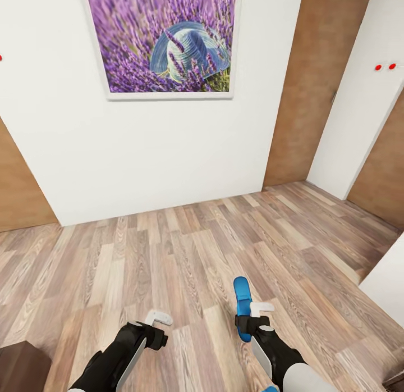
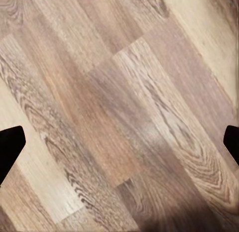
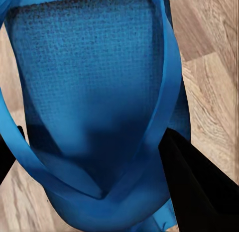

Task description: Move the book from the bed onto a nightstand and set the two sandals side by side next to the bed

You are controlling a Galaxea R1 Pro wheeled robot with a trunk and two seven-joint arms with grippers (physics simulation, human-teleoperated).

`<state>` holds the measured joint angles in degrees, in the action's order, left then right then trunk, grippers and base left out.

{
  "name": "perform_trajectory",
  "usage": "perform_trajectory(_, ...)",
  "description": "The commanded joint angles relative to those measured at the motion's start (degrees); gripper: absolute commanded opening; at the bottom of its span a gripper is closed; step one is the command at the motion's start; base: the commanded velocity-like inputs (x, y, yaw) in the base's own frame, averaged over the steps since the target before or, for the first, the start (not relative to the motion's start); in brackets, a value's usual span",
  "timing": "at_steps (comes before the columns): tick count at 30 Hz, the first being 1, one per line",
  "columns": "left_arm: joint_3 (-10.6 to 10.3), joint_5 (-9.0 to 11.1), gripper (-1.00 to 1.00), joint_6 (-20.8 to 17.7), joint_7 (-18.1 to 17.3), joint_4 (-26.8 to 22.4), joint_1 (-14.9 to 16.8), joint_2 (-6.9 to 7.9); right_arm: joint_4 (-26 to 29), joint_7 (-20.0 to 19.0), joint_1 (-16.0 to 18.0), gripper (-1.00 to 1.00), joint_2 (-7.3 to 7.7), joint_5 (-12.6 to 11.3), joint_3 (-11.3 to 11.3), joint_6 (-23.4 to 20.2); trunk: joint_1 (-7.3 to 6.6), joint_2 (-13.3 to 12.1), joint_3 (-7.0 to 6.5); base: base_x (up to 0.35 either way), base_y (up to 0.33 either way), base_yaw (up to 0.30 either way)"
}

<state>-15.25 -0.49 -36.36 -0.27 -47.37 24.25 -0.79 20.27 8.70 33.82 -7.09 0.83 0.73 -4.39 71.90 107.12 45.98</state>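
I face a white wall (image 1: 168, 150) bearing the lavender picture (image 1: 168, 41), tan doors (image 1: 314, 83) at either side, above the wood-plank floor (image 1: 185, 257). My right gripper (image 1: 252, 319) is clamped on one blue sandal (image 1: 242, 302), held above the floor. My left gripper (image 1: 157, 322) is spread wide, empty.

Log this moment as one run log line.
right gripper: shut on sandal | left gripper: open, nothing held | facing lavender picture
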Motion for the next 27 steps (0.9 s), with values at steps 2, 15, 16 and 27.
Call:
perform_trajectory(2, 0.0, 0.0, 1.0, -0.3, 0.0, -0.1, 0.0, 0.03, 0.1, 0.2, 0.0, -1.0, -0.03, -0.1, 0.1, -0.4, 0.01, 0.0, 0.05, 0.088, 0.022, -0.273)
perform_trajectory(15, 0.0, 0.0, 1.0, -0.3, -0.1, -0.1, 0.0, 0.04, 0.0, -0.2, 0.0, -1.0, -0.02, 0.0, 0.2, -0.4, 0.01, 0.0, 0.05, 0.019, 0.005, -0.276)
perform_trajectory(16, 0.0, 0.0, 1.0, -0.3, -0.1, -0.1, 0.0, 0.03, 0.0, -0.2, 0.0, -1.0, -0.01, 0.0, 0.2, -0.4, 0.01, 0.0, 0.05, 0.001, 0.0, -0.277)
perform_trajectory(27, 0.0, 0.0, 1.0, -0.4, -0.2, -0.1, 0.0, 0.03, 0.0, -0.3, 0.0, -1.0, 0.05, 0.0, 0.3, -0.4, 0.01, 0.0, 0.05, 0.0, 0.0, -0.277)
